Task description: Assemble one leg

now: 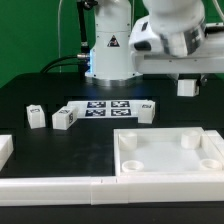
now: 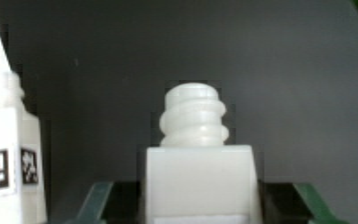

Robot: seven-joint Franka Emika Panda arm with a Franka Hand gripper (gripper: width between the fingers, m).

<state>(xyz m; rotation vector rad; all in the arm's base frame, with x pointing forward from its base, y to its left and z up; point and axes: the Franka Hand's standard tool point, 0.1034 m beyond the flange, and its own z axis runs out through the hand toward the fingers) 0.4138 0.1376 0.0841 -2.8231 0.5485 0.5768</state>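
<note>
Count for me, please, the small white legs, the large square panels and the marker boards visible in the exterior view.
Legs: 4 (from the exterior view's left: first leg, second leg, third leg, and held leg in the gripper)
Square panel: 1
Marker board: 1
Total: 6

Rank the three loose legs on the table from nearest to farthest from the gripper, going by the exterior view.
1. Right leg, by the marker board's end on the exterior view's right, nearest the gripper.
2. Middle leg, by the board's other end.
3. Left leg, farthest to the exterior view's left.
</note>
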